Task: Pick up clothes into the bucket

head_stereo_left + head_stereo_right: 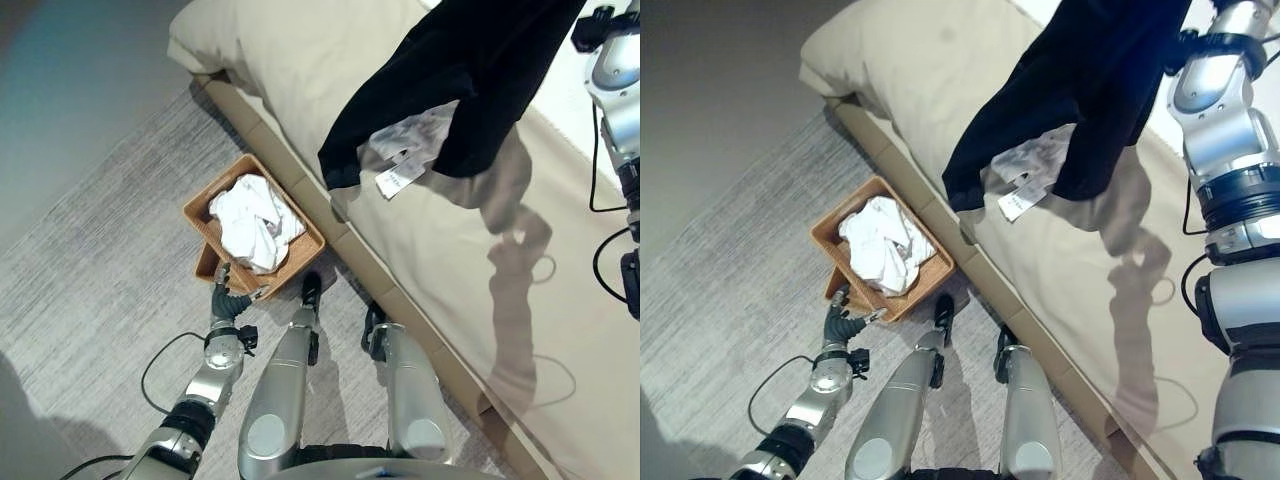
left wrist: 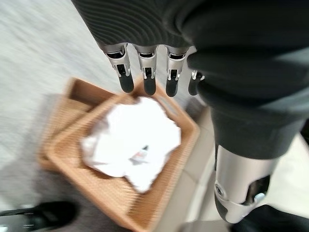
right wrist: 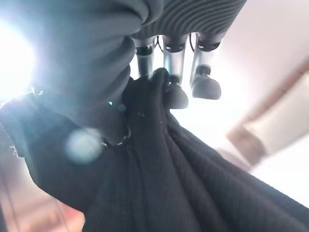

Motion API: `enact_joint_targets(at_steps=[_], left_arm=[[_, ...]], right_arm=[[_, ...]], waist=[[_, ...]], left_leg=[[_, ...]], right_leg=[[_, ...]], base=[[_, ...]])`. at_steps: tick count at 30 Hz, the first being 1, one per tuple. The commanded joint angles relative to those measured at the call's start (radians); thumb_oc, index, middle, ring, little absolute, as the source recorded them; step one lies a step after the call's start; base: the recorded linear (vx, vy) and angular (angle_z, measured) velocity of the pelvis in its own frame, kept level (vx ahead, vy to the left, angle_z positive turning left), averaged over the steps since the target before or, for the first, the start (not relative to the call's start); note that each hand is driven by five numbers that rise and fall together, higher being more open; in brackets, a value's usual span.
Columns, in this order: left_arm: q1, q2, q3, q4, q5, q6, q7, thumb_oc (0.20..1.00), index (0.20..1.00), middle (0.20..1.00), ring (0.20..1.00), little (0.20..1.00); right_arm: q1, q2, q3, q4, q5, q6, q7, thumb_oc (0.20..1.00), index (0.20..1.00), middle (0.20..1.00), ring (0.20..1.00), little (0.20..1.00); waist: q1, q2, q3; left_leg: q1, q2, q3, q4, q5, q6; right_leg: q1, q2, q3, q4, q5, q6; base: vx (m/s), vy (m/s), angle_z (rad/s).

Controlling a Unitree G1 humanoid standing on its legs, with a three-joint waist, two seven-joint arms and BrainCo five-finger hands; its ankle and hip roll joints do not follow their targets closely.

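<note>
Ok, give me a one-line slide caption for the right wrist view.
Right hand pinches the black garment, which hangs from its curled fingers.

1. Floor [image 1: 90, 280] — grey carpet; a woven basket [image 1: 298, 262] sits on it, close against the bed's base.
2. Bed [image 1: 420, 270] — beige cover, a pillow [image 1: 300, 50] at its head.
3. A white cloth [image 1: 255, 220] lies in the basket.

Strong glare washes out the right wrist view beside the right hand [image 3: 169, 72]. The hanging black garment [image 1: 470, 70] casts a soft shadow on the bed [image 1: 560, 330]. The basket [image 2: 159, 203] below the left hand [image 2: 145, 72] is motion-blurred.
</note>
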Motion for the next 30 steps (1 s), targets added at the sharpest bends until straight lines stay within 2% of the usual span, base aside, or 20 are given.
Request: enact_joint_targets(at_steps=[1, 2, 3, 5, 6, 8, 9, 10, 11, 12, 13, 14, 15, 20, 22, 26, 30], left_arm=[[0.047, 0.014, -0.016, -0.069, 0.066, -0.040, -0.060, 1.000, 1.000, 1.000, 1.000, 1.000], [0.047, 0.015, -0.016, -0.071, 0.065, -0.039, -0.061, 1.000, 1.000, 1.000, 1.000, 1.000], [0.066, 0.032, -0.011, -0.149, 0.033, -0.046, -0.105, 1.000, 1.000, 1.000, 1.000, 1.000], [0.073, 0.044, -0.008, -0.196, 0.008, -0.044, -0.134, 1.000, 1.000, 1.000, 1.000, 1.000], [0.082, 0.056, -0.001, -0.273, -0.041, -0.046, -0.179, 1.000, 1.000, 1.000, 1.000, 1.000], [0.075, 0.074, -0.002, -0.308, -0.058, -0.041, -0.206, 1.000, 1.000, 1.000, 1.000, 1.000], [0.068, 0.100, 0.008, -0.379, -0.058, -0.030, -0.238, 1.000, 1.000, 1.000, 1.000, 1.000], [0.071, 0.102, 0.008, -0.383, -0.058, -0.027, -0.239, 1.000, 1.000, 1.000, 1.000, 1.000], [0.032, 0.149, 0.008, -0.444, -0.032, -0.020, -0.263, 1.000, 1.000, 1.000, 1.000, 1.000], [0.033, 0.150, 0.009, -0.447, -0.032, -0.018, -0.263, 1.000, 1.000, 1.000, 1.000, 1.000], [0.000, 0.164, 0.019, -0.489, -0.023, -0.012, -0.275, 1.000, 1.000, 1.000, 1.000, 1.000], [0.002, 0.165, 0.019, -0.492, -0.023, -0.010, -0.275, 1.000, 1.000, 1.000, 1.000, 1.000], [-0.050, 0.191, 0.020, -0.550, -0.015, 0.000, -0.291, 1.000, 1.000, 1.000, 1.000, 1.000], [-0.239, 0.208, -0.034, -0.537, -0.029, 0.026, -0.311, 1.000, 1.000, 1.000, 1.000, 1.000], [-0.289, 0.209, -0.047, -0.524, -0.030, 0.027, -0.305, 1.000, 1.000, 1.000, 1.000, 1.000], [-0.471, 0.184, -0.136, -0.454, -0.052, 0.048, -0.301, 1.000, 1.000, 1.000, 1.000, 1.000], [-0.565, 0.167, -0.209, -0.426, -0.104, 0.056, -0.319, 1.000, 1.000, 1.000, 1.000, 1.000]], right_arm=[[-0.025, -0.106, -0.019, -0.075, 0.000, -0.074, -0.002, 0.200, 0.200, 0.200, 0.200, 0.200], [-0.023, -0.106, -0.021, -0.076, 0.000, -0.074, -0.002, 0.200, 0.200, 0.200, 0.200, 0.200], [0.000, -0.111, -0.025, -0.099, -0.004, -0.071, 0.024, 0.200, 0.200, 0.200, 0.200, 0.200], [0.015, -0.112, -0.032, -0.113, -0.007, -0.069, 0.038, 0.200, 0.200, 0.200, 0.200, 0.200], [0.038, -0.109, -0.036, -0.124, 0.001, -0.067, 0.068, 0.200, 0.200, 0.200, 0.200, 0.200], [0.041, -0.109, -0.029, -0.130, 0.002, -0.065, 0.089, 0.200, 0.200, 0.200, 0.200, 0.200], [0.073, -0.112, -0.033, -0.157, 0.021, -0.069, 0.122, 0.200, 0.200, 0.200, 0.200, 0.200], [0.077, -0.112, -0.036, -0.158, 0.021, -0.069, 0.123, 0.200, 0.200, 0.200, 0.200, 0.200], [0.093, -0.112, -0.020, -0.187, 0.037, -0.074, 0.166, 0.200, 0.200, 0.200, 0.200, 0.200], [0.095, -0.112, -0.022, -0.189, 0.037, -0.073, 0.167, 0.200, 0.200, 0.200, 0.200, 0.200], [0.122, -0.114, -0.022, -0.227, 0.057, -0.080, 0.201, 0.200, 0.200, 0.200, 0.200, 0.200], [0.125, -0.114, -0.025, -0.229, 0.058, -0.080, 0.202, 0.200, 0.200, 0.200, 0.200, 0.200], [0.164, -0.113, -0.027, -0.287, 0.095, -0.088, 0.245, 0.200, 0.200, 0.200, 0.200, 0.200], [0.222, -0.117, -0.011, -0.412, 0.187, -0.086, 0.367, 0.200, 0.200, 0.200, 0.200, 0.200], [0.233, -0.120, -0.006, -0.443, 0.207, -0.084, 0.388, 0.200, 0.200, 0.200, 0.200, 0.200], [0.278, -0.122, 0.030, -0.547, 0.274, -0.077, 0.477, 0.200, 0.200, 0.200, 0.200, 0.200], [0.319, -0.123, 0.051, -0.621, 0.315, -0.072, 0.531, 0.200, 0.200, 0.200, 0.200, 0.200]], waist=[[0.003, -0.021, -0.144], [0.002, -0.022, -0.145], [-0.002, -0.022, -0.181], [-0.006, -0.022, -0.199], [-0.010, -0.022, -0.236], [-0.017, -0.025, -0.254], [-0.025, -0.025, -0.292], [-0.024, -0.026, -0.292], [-0.033, -0.031, -0.331], [-0.033, -0.031, -0.331], [-0.039, -0.034, -0.366], [-0.038, -0.035, -0.365], [-0.044, -0.034, -0.390], [-0.059, -0.037, -0.435], [-0.063, -0.036, -0.440], [-0.080, -0.029, -0.461], [-0.085, -0.022, -0.465]], left_leg=[[0.062, 0.034, -0.010, 0.059, -0.140, -0.049], [0.062, 0.034, -0.010, 0.054, -0.133, -0.048], [0.116, 0.043, -0.003, 0.017, -0.129, -0.052], [0.140, 0.047, 0.000, -0.008, -0.117, -0.054], [0.188, 0.053, 0.006, -0.047, -0.113, -0.058], [0.209, 0.058, 0.009, -0.069, -0.102, -0.061], [0.236, 0.066, 0.016, -0.092, -0.099, -0.064], [0.240, 0.067, 0.016, -0.095, -0.098, -0.064], [0.274, 0.075, 0.026, -0.116, -0.097, -0.072], [0.277, 0.076, 0.026, -0.118, -0.096, -0.072], [0.308, 0.081, 0.034, -0.131, -0.100, -0.076], [0.311, 0.082, 0.034, -0.133, -0.100, -0.076], [0.338, 0.087, 0.040, -0.135, -0.106, -0.076], [0.392, 0.094, 0.052, -0.147, -0.117, -0.079], [0.397, 0.097, 0.052, -0.149, -0.118, -0.080], [0.414, 0.102, 0.056, -0.159, -0.115, -0.083], [0.427, 0.103, 0.053, -0.163, -0.115, -0.082]], right_leg=[[0.086, 0.004, 0.006, -0.204, 0.133, 0.055], [0.087, 0.004, 0.005, -0.211, 0.140, 0.055], [0.146, 0.012, -0.001, -0.257, 0.142, 0.060], [0.172, 0.017, -0.006, -0.284, 0.151, 0.063], [0.222, 0.026, -0.014, -0.325, 0.150, 0.065], [0.246, 0.032, -0.013, -0.350, 0.159, 0.067], [0.276, 0.040, -0.017, -0.382, 0.165, 0.069], [0.281, 0.041, -0.018, -0.386, 0.166, 0.069], [0.321, 0.051, -0.019, -0.429, 0.173, 0.073], [0.325, 0.052, -0.019, -0.433, 0.175, 0.073], [0.361, 0.057, -0.020, -0.459, 0.173, 0.076], [0.364, 0.057, -0.020, -0.461, 0.174, 0.076], [0.392, 0.058, -0.019, -0.466, 0.170, 0.074], [0.444, 0.066, -0.014, -0.482, 0.162, 0.071], [0.448, 0.067, -0.013, -0.483, 0.161, 0.070], [0.464, 0.071, -0.016, -0.490, 0.161, 0.069], [0.479, 0.072, -0.018, -0.493, 0.160, 0.068]], base=[[0.06, -0.001, -0.09], [0.16, -0.007, -0.07], [0.06, 0.002, 0.00], [0.10, 0.002, 0.00], [0.09, 0.003, 0.02], [0.07, -0.002, 0.02], [0.08, -0.007, -0.01], [0.12, -0.023, -0.04], [0.07, -0.021, -0.05], [0.14, -0.036, -0.03], [0.07, -0.018, -0.03], [0.14, -0.034, 0.00], [0.11, -0.027, -0.07], [0.07, -0.023, -0.07], [0.02, -0.021, -0.06], [0.02, -0.020, -0.06], [0.00, -0.003, -0.02]])
